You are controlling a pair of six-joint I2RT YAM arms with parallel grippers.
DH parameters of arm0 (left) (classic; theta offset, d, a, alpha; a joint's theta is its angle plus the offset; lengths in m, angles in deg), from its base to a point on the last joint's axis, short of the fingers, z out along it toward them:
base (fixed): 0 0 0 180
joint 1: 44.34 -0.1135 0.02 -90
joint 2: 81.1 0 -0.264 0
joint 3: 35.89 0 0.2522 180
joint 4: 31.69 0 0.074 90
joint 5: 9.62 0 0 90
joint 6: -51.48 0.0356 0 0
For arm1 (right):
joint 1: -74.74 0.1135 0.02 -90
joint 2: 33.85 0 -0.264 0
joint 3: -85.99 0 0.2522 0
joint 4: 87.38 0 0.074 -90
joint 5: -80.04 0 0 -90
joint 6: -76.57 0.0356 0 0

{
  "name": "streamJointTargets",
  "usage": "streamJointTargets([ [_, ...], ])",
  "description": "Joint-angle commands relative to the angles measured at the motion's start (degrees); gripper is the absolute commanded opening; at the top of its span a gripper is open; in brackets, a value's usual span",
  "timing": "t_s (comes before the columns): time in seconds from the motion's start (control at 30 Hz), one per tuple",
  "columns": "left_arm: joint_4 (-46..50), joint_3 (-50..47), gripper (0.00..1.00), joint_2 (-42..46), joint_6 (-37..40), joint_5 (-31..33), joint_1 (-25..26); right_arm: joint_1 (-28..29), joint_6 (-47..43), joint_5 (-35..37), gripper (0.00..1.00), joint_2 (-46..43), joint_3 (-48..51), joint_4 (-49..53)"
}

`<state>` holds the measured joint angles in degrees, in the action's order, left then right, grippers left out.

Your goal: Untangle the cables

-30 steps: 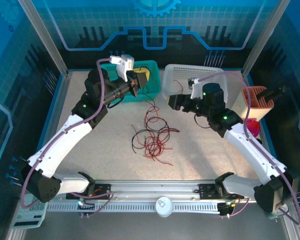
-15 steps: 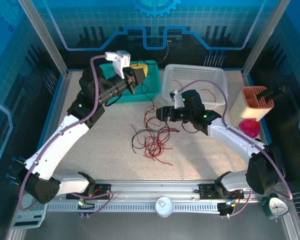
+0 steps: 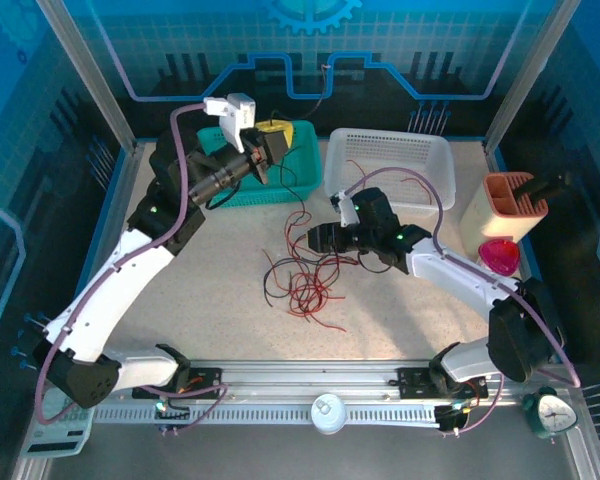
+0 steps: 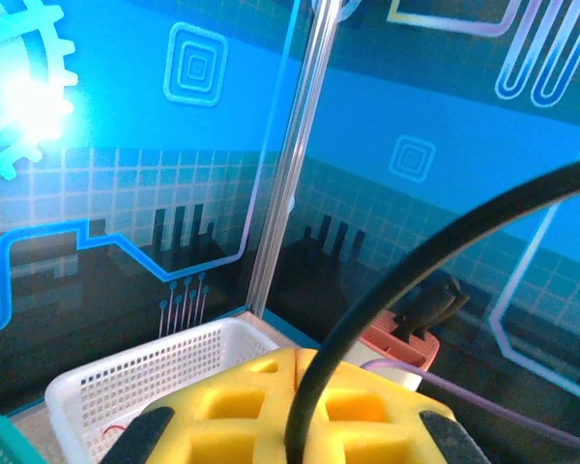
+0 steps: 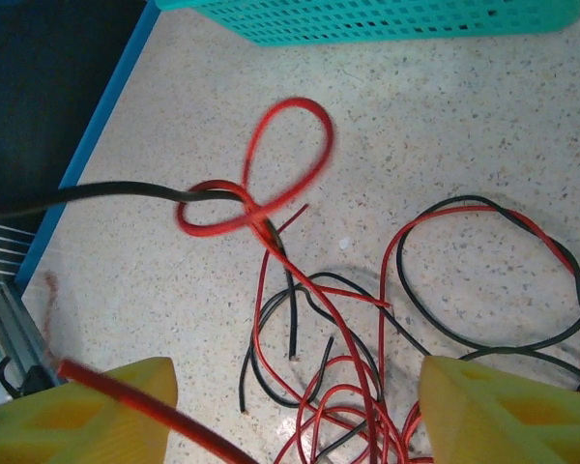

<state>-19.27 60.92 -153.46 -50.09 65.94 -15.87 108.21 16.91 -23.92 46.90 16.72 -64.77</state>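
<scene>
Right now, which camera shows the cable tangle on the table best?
The right wrist view: the cables lie close below it, with the red and black strands and their crossings clear. The top external view shows the cables whole, but small and thin. The left wrist view shows one black cable up close.

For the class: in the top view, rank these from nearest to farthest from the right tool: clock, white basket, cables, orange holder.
1. Cables: loose tangle right beside the right tool, on its near side.
2. White basket: just beyond the tool, toward the back.
3. Orange holder: far right side.
4. Clock: near right corner.
</scene>
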Motion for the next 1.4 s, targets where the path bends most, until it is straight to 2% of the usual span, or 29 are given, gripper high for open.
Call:
streamJointTargets([
  [0.0,0.7,3.2,0.0,1.65,-0.57,-1.29,0.39,0.37,-0.99,-0.32,0.56,1.38,-1.73,-1.37],
  [0.17,1.55,5.05,0.0,1.91,-0.45,-1.47,0.3,0.17,-2.16,-0.72,0.09,1.05,-4.01,-0.28],
  [0.2,1.56,5.31,0.0,2.0,-0.4,-1.42,0.35,0.0,-2.37,-0.81,0.02,0.63,-4.76,0.15],
  [0.23,1.52,5.61,0.0,2.2,-0.29,-1.38,0.35,-0.18,-2.68,-0.81,0.0,0.08,-5.55,0.57],
  [0.67,-0.26,3.75,0.0,5.0,0.41,1.48,0.38,-3.19,-5.38,2.01,0.0,-8.21,-15.31,6.25],
  [1.07,-0.65,-0.53,0.0,5.42,1.43,3.6,0.36,-4.77,-5.82,2.35,0.0,-12.33,-17.1,7.36],
  [1.37,-0.73,-1.71,0.0,5.71,2.59,6.49,0.4,-8.25,-5.14,3.11,0.0,-13.94,-13.61,6.8],
])
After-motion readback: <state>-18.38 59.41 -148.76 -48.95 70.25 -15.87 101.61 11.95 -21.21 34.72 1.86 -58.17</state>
